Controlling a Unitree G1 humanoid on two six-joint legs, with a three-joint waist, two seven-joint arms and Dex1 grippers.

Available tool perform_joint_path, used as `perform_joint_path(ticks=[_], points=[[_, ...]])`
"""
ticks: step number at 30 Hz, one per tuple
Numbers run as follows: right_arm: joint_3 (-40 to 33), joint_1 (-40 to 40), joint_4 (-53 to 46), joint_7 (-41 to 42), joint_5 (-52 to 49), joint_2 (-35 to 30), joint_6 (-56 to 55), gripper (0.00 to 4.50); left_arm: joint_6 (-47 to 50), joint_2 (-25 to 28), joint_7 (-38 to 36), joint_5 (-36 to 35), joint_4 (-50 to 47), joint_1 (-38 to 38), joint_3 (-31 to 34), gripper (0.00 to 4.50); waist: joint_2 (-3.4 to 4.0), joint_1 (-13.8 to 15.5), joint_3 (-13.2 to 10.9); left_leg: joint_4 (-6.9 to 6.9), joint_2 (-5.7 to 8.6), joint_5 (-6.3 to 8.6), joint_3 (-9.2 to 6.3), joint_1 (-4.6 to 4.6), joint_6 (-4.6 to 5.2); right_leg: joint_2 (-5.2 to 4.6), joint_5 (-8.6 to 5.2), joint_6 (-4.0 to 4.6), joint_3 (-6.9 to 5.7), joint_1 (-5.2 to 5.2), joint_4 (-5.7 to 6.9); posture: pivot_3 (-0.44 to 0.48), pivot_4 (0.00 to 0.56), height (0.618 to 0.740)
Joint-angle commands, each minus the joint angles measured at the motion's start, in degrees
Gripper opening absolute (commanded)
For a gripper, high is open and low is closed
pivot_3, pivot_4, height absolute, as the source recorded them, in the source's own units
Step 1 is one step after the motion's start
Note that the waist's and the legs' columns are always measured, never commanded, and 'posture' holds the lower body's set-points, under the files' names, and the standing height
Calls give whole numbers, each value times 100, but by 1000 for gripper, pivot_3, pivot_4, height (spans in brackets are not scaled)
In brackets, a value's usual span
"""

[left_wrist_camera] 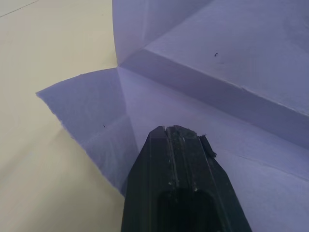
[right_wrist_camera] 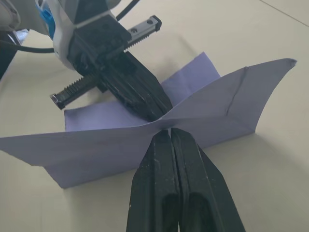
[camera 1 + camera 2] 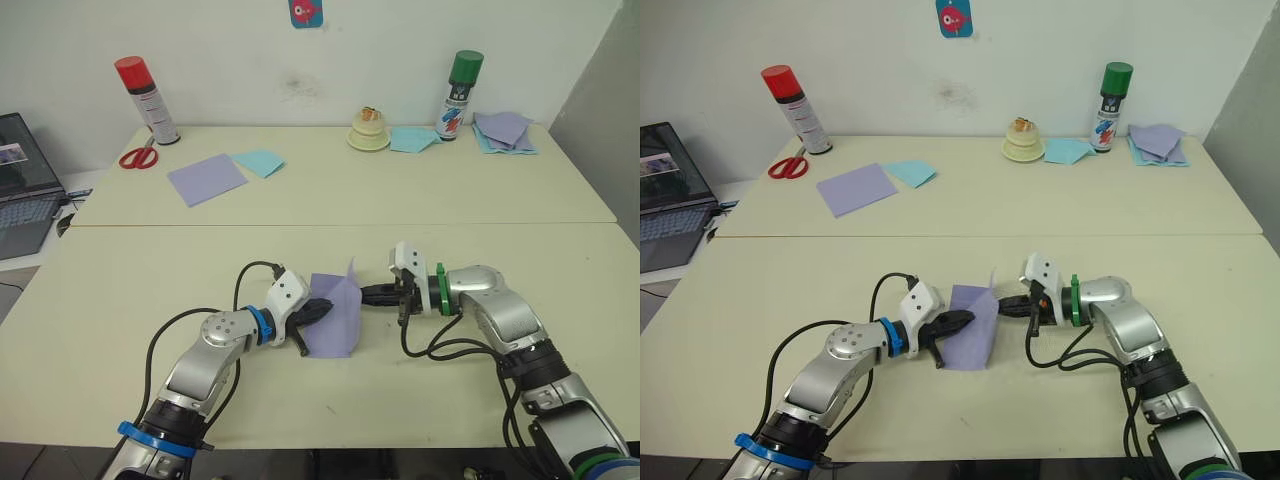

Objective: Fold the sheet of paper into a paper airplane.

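While sheet of paper [image 3: 332,315] lies mid-fold on near table [image 3: 120,300], well short of scissors [image 3: 139,156], left gripper [image 3: 318,310] presses it, fingers together; right gripper [image 3: 375,293], shut and empty, pushes against raised edge. Early creases done; wings, nose remain.

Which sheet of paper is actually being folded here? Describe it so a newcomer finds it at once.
On the near table, look between the two arms: the sheet of paper lies between the left tool and the right tool. Unlike the flat lavender square and blue sheets on the far table, it is creased, with one edge standing up.
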State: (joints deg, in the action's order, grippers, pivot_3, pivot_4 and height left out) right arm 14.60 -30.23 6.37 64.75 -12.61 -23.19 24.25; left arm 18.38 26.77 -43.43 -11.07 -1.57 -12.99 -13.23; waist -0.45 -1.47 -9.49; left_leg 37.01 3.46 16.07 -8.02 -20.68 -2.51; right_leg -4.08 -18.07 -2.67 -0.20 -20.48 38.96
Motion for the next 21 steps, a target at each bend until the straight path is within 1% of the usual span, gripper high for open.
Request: perform_joint_path(ticks=[1, 7, 9, 13, 15, 17, 21], points=[[56, 40, -191, -195, -53, 218, -86, 20, 176, 107, 0, 283, 271, 179, -164, 0, 0, -2, 0, -1, 0, 0, 0, 0, 0, 0, 0, 0, -1, -1, 0, 0, 150, 740], [490, -61, 454, -432, 448, 611, -796, 20, 197, 192, -53, 326, 288, 206, -152, 0, 2, -16, 2, -4, -2, 0, -1, 1, 0, 2, 0, 0, -1, -3, 0, 0, 150, 740], [579, -116, 664, -467, 602, 657, -993, 20, 203, 204, -60, 325, 278, 215, -128, 0, 2, -16, 3, -4, -2, 0, 0, 0, -1, 3, 0, 0, 0, -5, 0, 0, 150, 740], [822, -350, 1327, -809, 1191, 688, -1499, 20, 212, 239, -2, 330, 196, 281, -51, 0, 5, -33, 5, -4, -2, 0, 2, 4, -1, 3, 0, 0, 3, -6, 1, 0, 150, 740], [880, -423, 1504, -820, 1307, 699, -1665, 20, 218, 298, 8, 312, 98, 370, 9, 0, 5, -41, 11, -8, -4, 0, 5, 8, -1, 4, 1, 1, 7, -6, 2, 0, 150, 740], [918, -464, 1592, -762, 1360, 698, -1761, 20, 263, 400, 6, 265, -58, 480, 109, 0, 4, -49, 12, -9, -7, 0, 5, 10, -1, 7, 1, 1, 7, -5, 2, 0, 150, 740], [919, -489, 1664, -725, 1366, 712, -1831, 20, 432, 534, 75, -91, -454, 644, 643, 0, 5, -63, 12, -14, -8, 0, 6, 13, 0, 9, 1, 2, 21, -11, 2, 0, 150, 740]])
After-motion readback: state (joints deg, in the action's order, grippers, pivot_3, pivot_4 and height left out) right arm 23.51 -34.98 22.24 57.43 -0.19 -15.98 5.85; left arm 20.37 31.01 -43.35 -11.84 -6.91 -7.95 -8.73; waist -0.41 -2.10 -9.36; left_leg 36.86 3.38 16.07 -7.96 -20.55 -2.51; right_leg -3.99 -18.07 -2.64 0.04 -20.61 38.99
